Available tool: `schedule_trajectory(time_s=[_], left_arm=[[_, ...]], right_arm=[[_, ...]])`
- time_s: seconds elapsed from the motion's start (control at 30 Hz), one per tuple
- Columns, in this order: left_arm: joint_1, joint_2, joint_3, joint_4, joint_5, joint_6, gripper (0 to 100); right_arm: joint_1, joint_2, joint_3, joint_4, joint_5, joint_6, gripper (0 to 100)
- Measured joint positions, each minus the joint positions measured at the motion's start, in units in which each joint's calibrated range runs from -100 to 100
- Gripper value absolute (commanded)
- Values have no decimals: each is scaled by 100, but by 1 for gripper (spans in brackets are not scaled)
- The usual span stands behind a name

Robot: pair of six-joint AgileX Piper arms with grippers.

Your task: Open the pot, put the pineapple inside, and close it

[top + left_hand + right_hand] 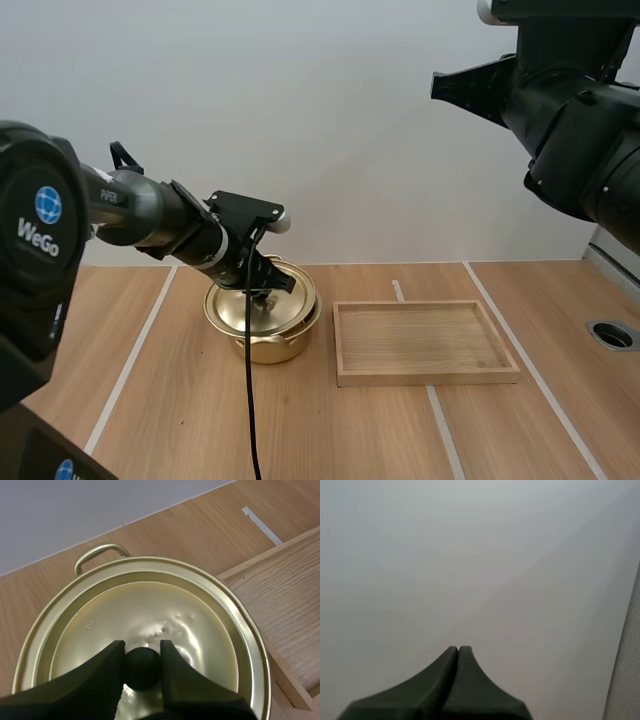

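The wooden table (180, 400) has bare room in front of the pot (268, 345), from its five o'clock round to its eight o'clock, crossed by a couple of white tape lines (128, 365). Behind the pot the tabletop ends at a plain wall (330, 130).

The brass-coloured pot sits at the tray's (425, 376) nine o'clock, just beside it, with a narrow strip of table between the two. Its lid (262, 300) is held tilted and off-centre above the rim, so whatever the pot holds is hidden. One loop handle (100, 555) sticks out on the wall side. The tray's pale wooden floor shows from rim to rim.

The left arm (150, 215) reaches in from the pot's ten o'clock and slopes down over the lid. The left gripper (268, 290) points down at the lid's middle. From the left wrist camera, its two black fingers (107, 667) are narrowed onto the round black knob (143, 667), one pressed to each side of it.

The right arm (570, 110) hangs high, well clear of the table, at about the tray's one o'clock. The right gripper (458, 650) has its fingers pressed together into one dark wedge with nothing between them, facing the blank wall.
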Motion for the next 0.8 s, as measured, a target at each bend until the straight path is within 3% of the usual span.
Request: schedule_trajectory(time_s=[0.8], left_arm=[[0, 396, 0, -540, -38, 483, 0]], right_arm=[[0, 0, 0, 0, 0, 0, 0]])
